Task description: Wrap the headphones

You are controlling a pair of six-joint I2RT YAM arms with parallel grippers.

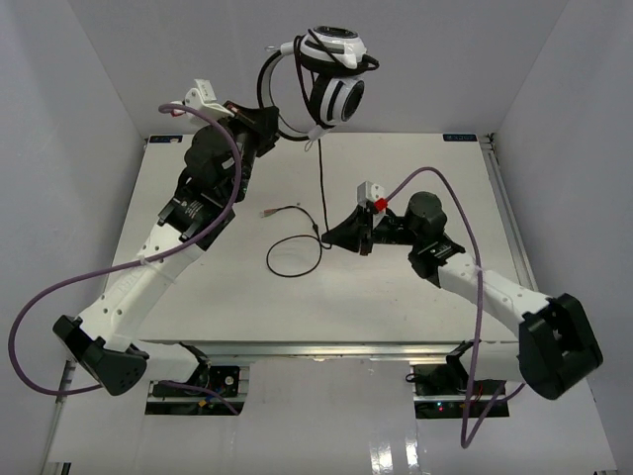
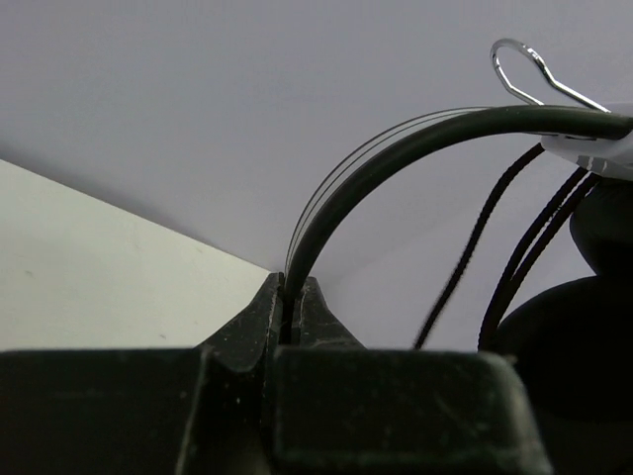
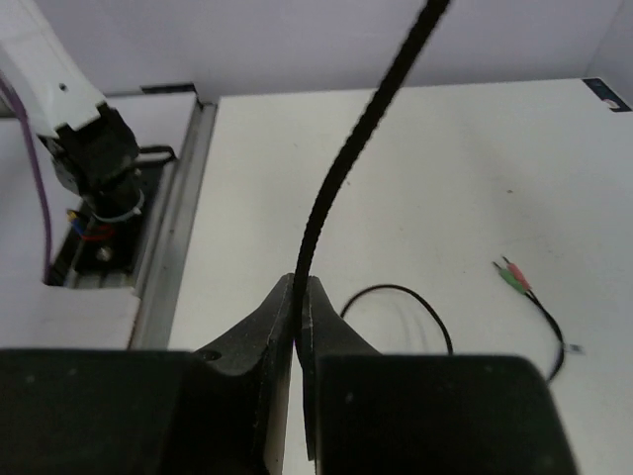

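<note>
The white headphones (image 1: 336,94) with black ear pads hang high over the table's far edge. My left gripper (image 1: 280,129) is shut on their black headband (image 2: 396,158), which rises from between the fingertips (image 2: 294,289); an ear pad (image 2: 584,336) shows at right. Their thin black cable (image 1: 320,188) drops straight down to my right gripper (image 1: 324,236), which is shut on the cable (image 3: 346,148), pinched between the tips (image 3: 302,285). Below the grip the cable lies in a loop (image 1: 294,255) on the table, ending in a small plug (image 1: 267,212), seen with green and pink tips (image 3: 512,275).
The white table (image 1: 396,307) is walled by pale panels at the back and sides. Thick purple arm cables (image 1: 40,297) arc off the left and right arms. A metal rail (image 3: 168,247) and the left arm's base (image 3: 89,148) lie at the table's near edge.
</note>
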